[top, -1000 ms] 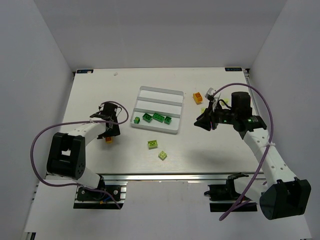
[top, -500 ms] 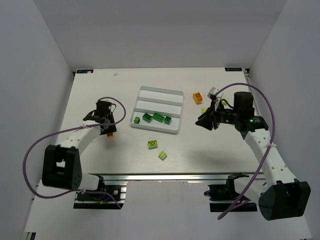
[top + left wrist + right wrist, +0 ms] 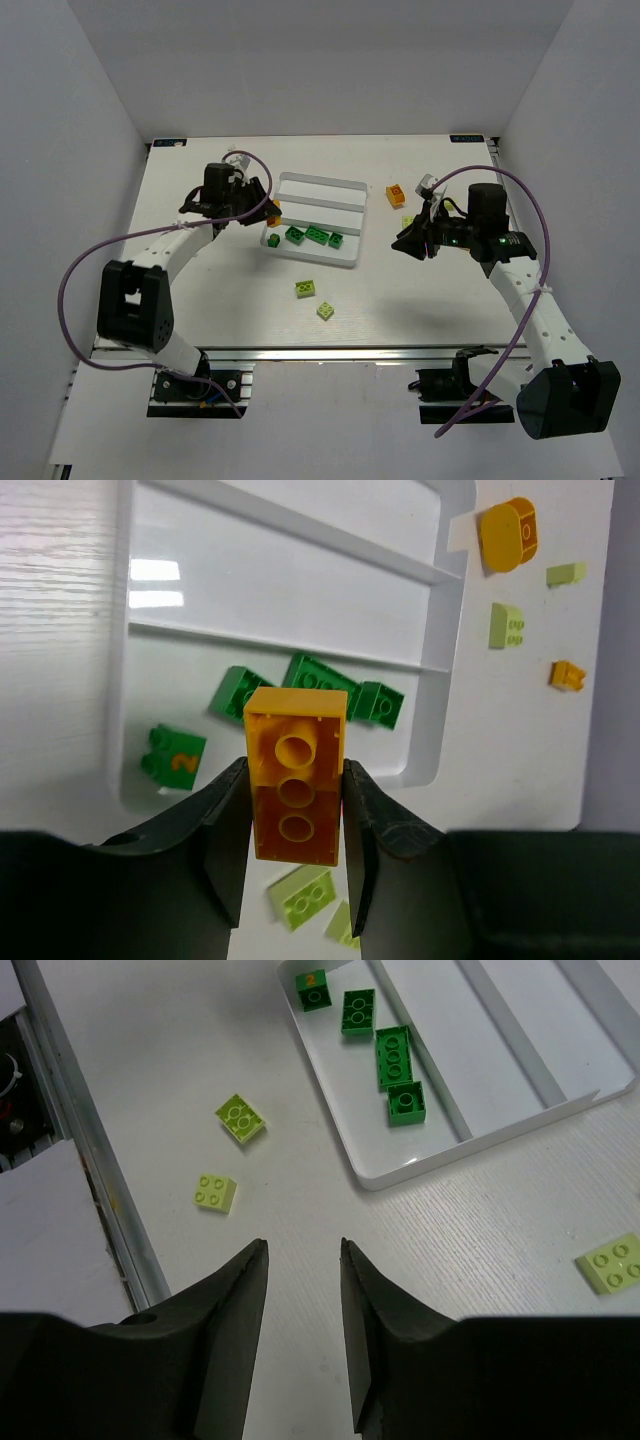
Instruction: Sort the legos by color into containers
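My left gripper (image 3: pixel 264 206) is shut on an orange lego (image 3: pixel 273 210), held above the left end of the white tray (image 3: pixel 318 182). In the left wrist view the orange lego (image 3: pixel 296 775) sits between my fingers (image 3: pixel 222 825), over the tray's near compartment. That compartment holds several dark green legos (image 3: pixel 316 236) (image 3: pixel 325 675). The other two compartments look empty. Two pale yellow-green legos (image 3: pixel 306 288) (image 3: pixel 326 311) lie in front of the tray. My right gripper (image 3: pixel 404 243) (image 3: pixel 303 1245) is open and empty, right of the tray, above bare table.
An orange lego (image 3: pixel 396 194) and a small pale yellow-green lego (image 3: pixel 425 184) lie right of the tray. The left wrist view shows a round orange piece (image 3: pixel 508 532), two pale legos (image 3: pixel 507 625) and a small orange one (image 3: pixel 567 674) there. A pale lego (image 3: pixel 615 1263) lies by my right gripper.
My left gripper has carried the orange lego from the table's left side up and right to the tray's left end. The right arm has barely moved.
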You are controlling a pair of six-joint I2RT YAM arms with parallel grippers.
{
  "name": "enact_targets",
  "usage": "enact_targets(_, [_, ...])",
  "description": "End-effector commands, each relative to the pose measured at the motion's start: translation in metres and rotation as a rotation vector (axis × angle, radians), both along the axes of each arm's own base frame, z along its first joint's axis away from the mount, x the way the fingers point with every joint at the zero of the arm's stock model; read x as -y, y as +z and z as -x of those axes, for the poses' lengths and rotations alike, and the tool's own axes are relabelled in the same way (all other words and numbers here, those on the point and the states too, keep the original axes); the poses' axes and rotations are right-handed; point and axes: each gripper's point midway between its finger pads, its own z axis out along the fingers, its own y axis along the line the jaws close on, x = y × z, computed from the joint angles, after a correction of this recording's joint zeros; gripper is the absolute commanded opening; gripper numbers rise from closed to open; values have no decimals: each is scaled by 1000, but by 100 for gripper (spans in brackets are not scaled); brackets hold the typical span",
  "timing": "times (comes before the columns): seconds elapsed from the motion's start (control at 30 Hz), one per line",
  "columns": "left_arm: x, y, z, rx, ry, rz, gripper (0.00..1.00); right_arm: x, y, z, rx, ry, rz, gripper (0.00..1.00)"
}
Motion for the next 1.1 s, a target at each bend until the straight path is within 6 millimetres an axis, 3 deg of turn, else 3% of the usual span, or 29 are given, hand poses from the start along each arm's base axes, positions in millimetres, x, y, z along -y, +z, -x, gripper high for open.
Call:
enact_targets(0.0, [32, 20, -24, -19, 36, 171, 1, 2, -3, -5, -1, -11, -5, 41])
enact_targets(0.13, [51, 5, -59, -68, 115, 201, 2, 2, -7, -7, -13, -13, -1, 41])
enact_targets(0.3, [65, -12, -85, -107, 180, 220, 6, 2, -11, -8, -27, -15, 3, 41])
enact_targets(0.4, [70, -27, -93, -134, 191, 204, 18, 4, -12, -10, -26, -24, 8, 42])
enact_targets(0.47, [70, -39, -96, -159, 198, 193, 35, 5, -13, -11, -30, -30, 9, 44])
enact_targets(0.63, [74, -45, -99, -171, 190, 197, 61, 7, -15, -12, -31, -37, 11, 53])
enact_targets(0.8, [76, -29, -102, -142, 167, 204, 65, 10, -17, -15, -31, -47, 12, 56])
enact_targets(0.97, [72, -2, -98, -86, 128, 197, 62, 21, -25, -28, -7, -133, 57, 60])
enact_targets(1.03, [64, 23, -88, -5, 81, 181, 42, 36, -33, -49, 32, -261, 114, 63])
enact_targets(1.07, [61, 40, -70, 51, 29, 165, 9, 42, -32, -60, 46, -324, 128, 64])
